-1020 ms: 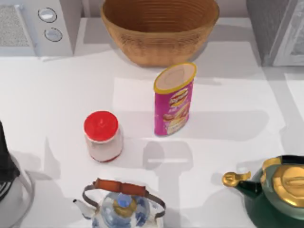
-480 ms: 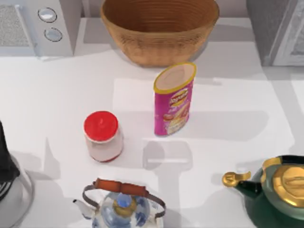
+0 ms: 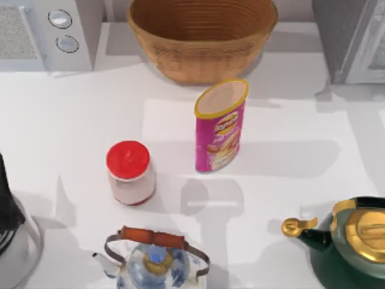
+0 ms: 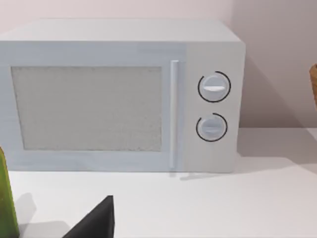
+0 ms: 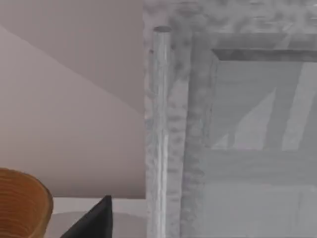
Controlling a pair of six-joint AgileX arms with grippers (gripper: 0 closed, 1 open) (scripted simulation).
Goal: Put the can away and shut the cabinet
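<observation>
- Can (image 3: 220, 125) stands upright at table centre, untouched; basket (image 3: 201, 36) at its 12 o'clock, jar (image 3: 129, 173) at 8.
- Cabinet (image 3: 355, 39) at 2 o'clock; handle (image 5: 159, 134) close in right wrist view.
- Grippers: finger spacing cannot tell.
- Risk: a side approach tips the tall can or clips the kettle (image 3: 349, 241).
- Versus earlier: objects unmoved; shadows by the cabinet shifted.

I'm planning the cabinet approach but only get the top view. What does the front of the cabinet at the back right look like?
Observer: In the right wrist view, the cabinet front carries a vertical bar handle on the side toward the basket.
Operator: Is it open?
Observer: I cannot tell from that view; a paler panel sits beside the handle.
Operator: And the microwave's door?
Observer: In the left wrist view, the microwave door looks shut, with a slim vertical door pull next to two dials.
</observation>
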